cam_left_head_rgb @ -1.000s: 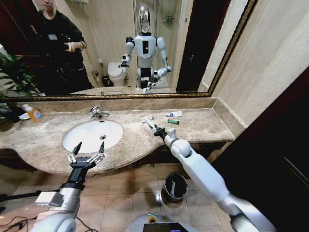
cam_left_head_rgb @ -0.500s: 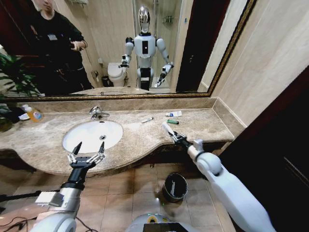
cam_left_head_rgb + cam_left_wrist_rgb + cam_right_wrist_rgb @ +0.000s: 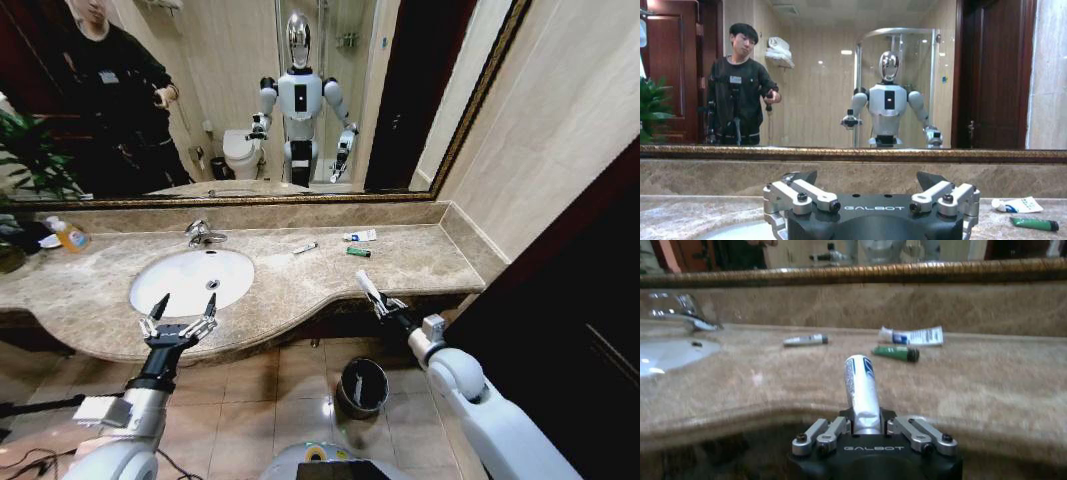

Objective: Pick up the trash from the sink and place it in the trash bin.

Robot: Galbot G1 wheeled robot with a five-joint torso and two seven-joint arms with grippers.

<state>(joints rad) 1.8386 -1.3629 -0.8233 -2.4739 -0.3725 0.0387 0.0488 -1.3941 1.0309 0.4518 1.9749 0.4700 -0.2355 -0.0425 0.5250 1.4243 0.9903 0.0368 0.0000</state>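
Nearest you, the trash bin [image 3: 362,385] sits on the tiled floor below the counter edge, dark w/ a shiny rim, nothing visible going into it.

Just above and right of the bin, your right gripper [image 3: 379,303] hangs off the front edge of the marble counter [image 3: 420,262], clamped on a white tube [image 3: 367,287] w/ blue print. In the right wrist view the fingers [image 3: 829,431] pinch the tube's [image 3: 861,384] crimped end and the tube sticks straight out ahead of the gripper [image 3: 866,428], its rounded end pointing toward the backsplash.

Your left gripper [image 3: 180,310] hovers at the front rim of the sink [image 3: 190,277], fingers spread wide, nothing between them. The left wrist view shows the same: fingers [image 3: 798,190] apart, empty, gripper [image 3: 870,187] facing the mirror.

Farther back on the counter, right of the basin, 3 bits of trash lie flat: a small grey-white tube [image 3: 305,248] nearest the basin, a green piece [image 3: 358,252] right of it, and a white-blue wrapper [image 3: 361,236] just behind the green piece, close to the backsplash. All 3 are apart from each other.

At the back of the basin, the chrome tap [image 3: 203,233]. Far left, an orange-liquid bottle [image 3: 68,235] by the wall.
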